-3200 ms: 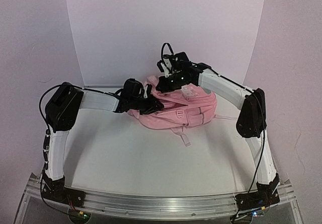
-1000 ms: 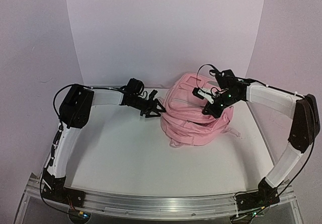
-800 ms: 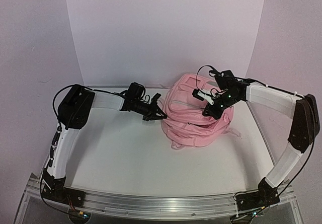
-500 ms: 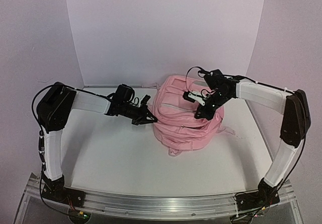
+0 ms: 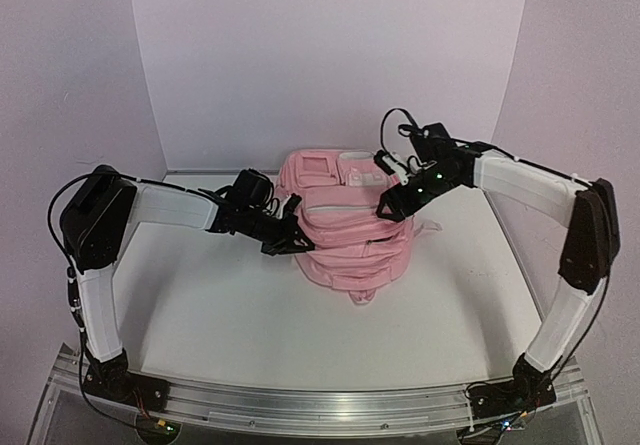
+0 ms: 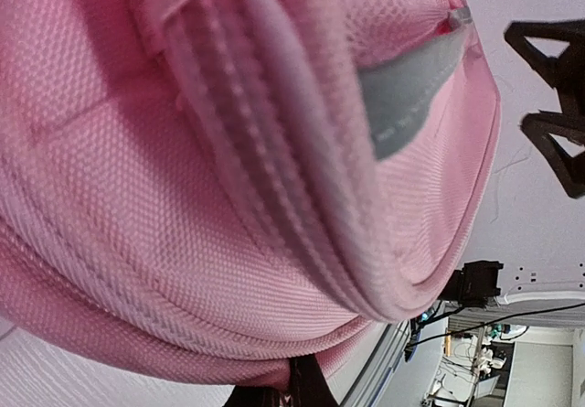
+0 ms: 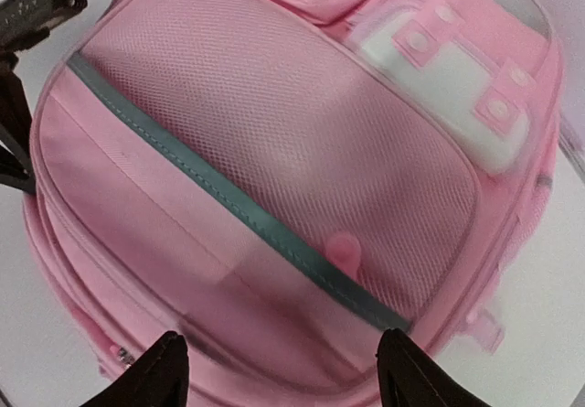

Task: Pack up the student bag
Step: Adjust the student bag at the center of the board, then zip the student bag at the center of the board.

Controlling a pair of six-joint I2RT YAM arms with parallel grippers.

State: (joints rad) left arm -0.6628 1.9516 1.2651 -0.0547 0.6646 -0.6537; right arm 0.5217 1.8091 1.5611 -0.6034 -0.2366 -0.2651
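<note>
- One student bag (image 5: 350, 230), pink, sits on the white tabletop (image 5: 250, 315) toward the back and about midway across, between the two grippers. It is the only loose item in sight.
- In the top view its front faces the camera, with stacked zipped pockets and a small square pocket at the upper left.
- A white clasp patch (image 7: 448, 78) on the bag's front carries small pink round studs. The patch is blurred, and any lettering or brand on it cannot be read.
- The right wrist view shows one long grey reflective stripe (image 7: 238, 210) running diagonally across the mesh front panel.
- The left wrist view shows one short grey stripe (image 6: 411, 87) beside a thick pink piped seam.
- A thin pink strap (image 5: 362, 293) trails from the bottom of the bag onto the tabletop.
- There are two arms, each with two fingers.
- The left gripper (image 5: 290, 243) is at the bag's lower left side with its tip against the fabric. Its fingers are closed together. Only their dark tips show at the bottom edge of the left wrist view, so it is unclear whether any fabric is caught between them.
- The right gripper (image 5: 390, 205) is at the bag's upper right, over the front panel. Its fingers (image 7: 164, 370) are spread wide with nothing between them but the bag below.
</note>
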